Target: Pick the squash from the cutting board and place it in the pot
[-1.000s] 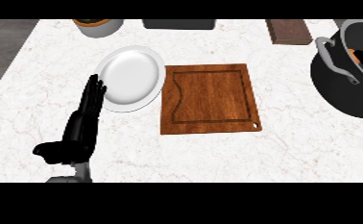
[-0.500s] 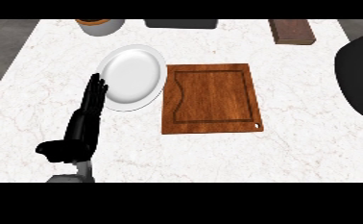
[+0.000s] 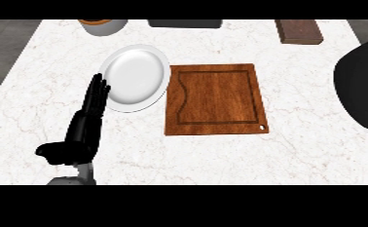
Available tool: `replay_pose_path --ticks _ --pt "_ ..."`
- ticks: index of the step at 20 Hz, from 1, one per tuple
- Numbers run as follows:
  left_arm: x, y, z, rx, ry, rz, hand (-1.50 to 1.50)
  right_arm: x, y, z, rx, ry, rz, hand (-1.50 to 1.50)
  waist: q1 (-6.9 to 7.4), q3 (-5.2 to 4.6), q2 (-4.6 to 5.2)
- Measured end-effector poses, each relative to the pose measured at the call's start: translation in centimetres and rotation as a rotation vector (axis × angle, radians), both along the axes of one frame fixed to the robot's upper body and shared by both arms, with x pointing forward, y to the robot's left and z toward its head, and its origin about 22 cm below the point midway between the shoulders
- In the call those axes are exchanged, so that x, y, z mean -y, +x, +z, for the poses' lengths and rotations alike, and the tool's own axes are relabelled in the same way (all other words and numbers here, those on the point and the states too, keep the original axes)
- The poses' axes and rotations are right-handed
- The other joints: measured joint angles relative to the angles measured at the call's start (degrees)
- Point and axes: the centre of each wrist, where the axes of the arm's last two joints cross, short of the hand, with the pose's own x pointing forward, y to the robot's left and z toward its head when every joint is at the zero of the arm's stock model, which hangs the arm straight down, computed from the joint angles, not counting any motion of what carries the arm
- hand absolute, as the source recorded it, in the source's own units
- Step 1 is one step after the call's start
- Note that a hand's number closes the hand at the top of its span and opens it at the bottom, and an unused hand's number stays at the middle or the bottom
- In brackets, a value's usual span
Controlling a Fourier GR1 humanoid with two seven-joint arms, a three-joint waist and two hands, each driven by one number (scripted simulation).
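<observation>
left hand (image 3: pixel 81 128) open beside plate (image 3: pixel 135 77) | cutting board (image 3: pixel 215 99) bare

Left hand (image 3: pixel 78 131) at the lower left of the head view, open and resting: fingers straight, pointing away from the robot, thumb stuck out to the left. Bit of grey forearm below it at the lower edge. Right hand and arm not visible.
</observation>
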Motion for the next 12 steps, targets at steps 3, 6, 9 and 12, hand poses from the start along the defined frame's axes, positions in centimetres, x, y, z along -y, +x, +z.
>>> replay_pose_path --ticks 3,6,9,12 --pt "-0.2 -0.1 0.1 0.0 -0.001 -0.003 0.0 0.7 -1.3 -0.4 0.001 -0.007 -0.014 -1.5 0.16 0.07 0.1" --pt "-0.1 0.1 0.1 -0.001 -0.002 -0.002 0.0 1.3 -2.5 -0.5 0.02 -0.005 -0.034 -1.5 0.07 0.15 0.17" --pt "0.0 -0.2 0.2 0.003 -0.003 0.002 0.0 2.0 -3.6 -0.3 0.042 0.014 -0.077 -1.5 0.12 0.21 0.14" --pt "-0.1 -0.1 0.3 0.005 -0.004 0.003 0.0 2.5 -4.4 0.0 0.066 0.028 -0.115 -1.5 0.16 0.25 0.2"
